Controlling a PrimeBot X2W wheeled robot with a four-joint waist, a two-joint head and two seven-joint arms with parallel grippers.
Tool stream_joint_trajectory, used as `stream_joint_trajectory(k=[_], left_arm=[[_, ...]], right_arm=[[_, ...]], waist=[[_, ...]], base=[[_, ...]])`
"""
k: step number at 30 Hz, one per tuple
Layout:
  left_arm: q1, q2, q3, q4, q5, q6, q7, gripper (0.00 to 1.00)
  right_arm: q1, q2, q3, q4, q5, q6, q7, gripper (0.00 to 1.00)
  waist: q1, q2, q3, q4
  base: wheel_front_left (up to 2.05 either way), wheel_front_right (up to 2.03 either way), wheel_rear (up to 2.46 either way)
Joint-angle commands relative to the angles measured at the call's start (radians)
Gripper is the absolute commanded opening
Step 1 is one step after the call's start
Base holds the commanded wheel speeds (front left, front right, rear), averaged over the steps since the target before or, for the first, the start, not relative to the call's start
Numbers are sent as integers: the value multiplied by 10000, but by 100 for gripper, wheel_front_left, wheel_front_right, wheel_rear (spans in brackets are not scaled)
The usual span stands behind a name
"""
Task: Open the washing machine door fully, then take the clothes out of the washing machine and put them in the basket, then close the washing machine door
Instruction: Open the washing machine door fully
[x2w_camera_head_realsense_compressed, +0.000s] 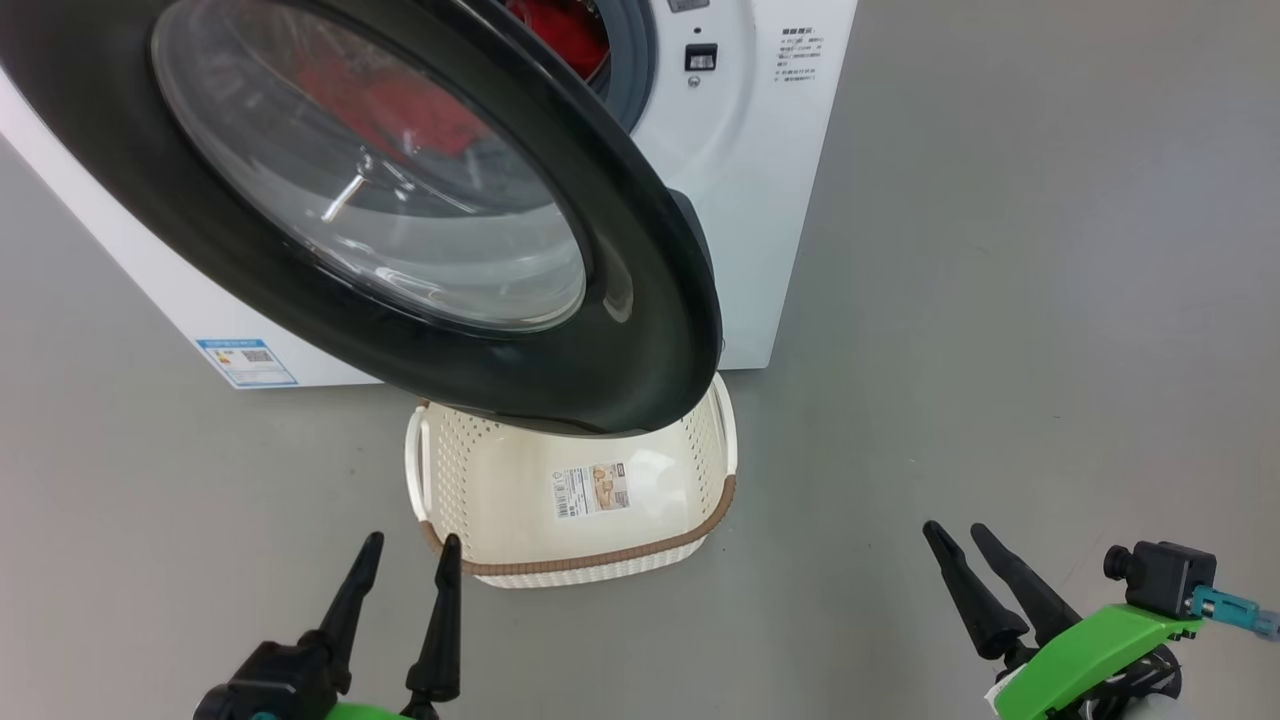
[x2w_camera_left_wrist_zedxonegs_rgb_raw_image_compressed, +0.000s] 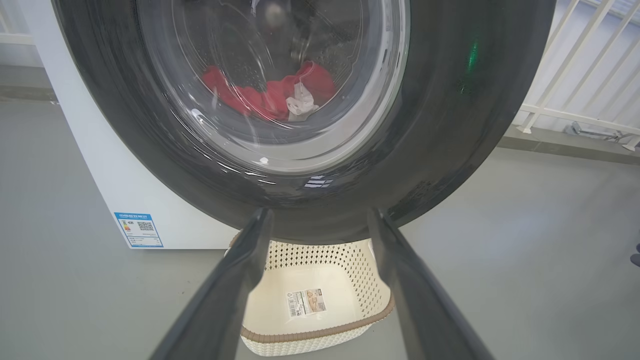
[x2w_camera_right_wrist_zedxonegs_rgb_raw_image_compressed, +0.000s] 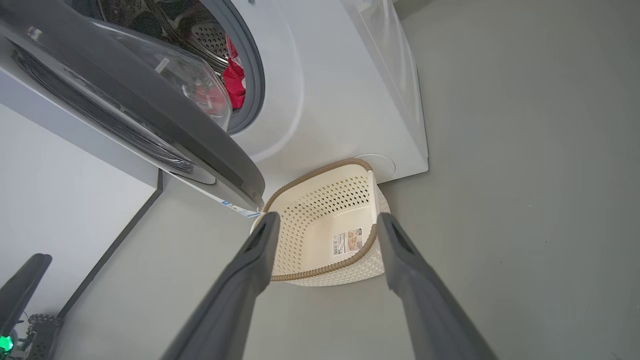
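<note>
I find the washing machine door (x2w_camera_head_realsense_compressed: 650, 330) half-open, its black rim overhanging the basket (x2w_camera_head_realsense_compressed: 600, 562), which sits on the floor (x2w_camera_head_realsense_compressed: 1000, 350) against the washing machine (x2w_camera_head_realsense_compressed: 740, 200). Red clothes (x2w_camera_head_realsense_compressed: 560, 30) lie inside. Left claw (x2w_camera_head_realsense_compressed: 412, 542) and right claw (x2w_camera_head_realsense_compressed: 955, 530) stand released, holding nothing; the floor spreads wide rightward.
</note>
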Motion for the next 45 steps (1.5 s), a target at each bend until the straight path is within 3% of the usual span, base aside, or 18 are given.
stream_joint_trajectory(k=[1,5,16,21,28,45], left_arm=[[37,98,351,-195,72,-32,-92,100],[73,98,370,-210,77,-30,-92,100],[38,98,401,-252,86,-37,-92,100],[-3,98,385,-303,88,-32,-92,100],[-6,98,382,-387,75,0,-92,100],[-57,98,352,-440,43,22,-92,100]], right_arm=[[-116,-213,178,-130,-165,77,-139,100],[-79,-40,-644,-119,-1386,77,-186,100],[1175,1306,-3483,-1100,-5425,77,-191,100],[1683,1981,-4387,-1642,-6627,77,-192,100],[2129,2520,-5053,-2168,-7472,77,-192,100],[2190,2599,-5204,-2275,-7961,77,-193,100]], waist=[[0,0,-8,2],[0,0,-25,-8],[0,0,11,3],[0,0,39,40],[0,0,43,63],[0,0,108,77]], base=[[0,0,0],[0,0,0],[0,0,0],[0,0,0],[0,0,0],[0,0,0]])
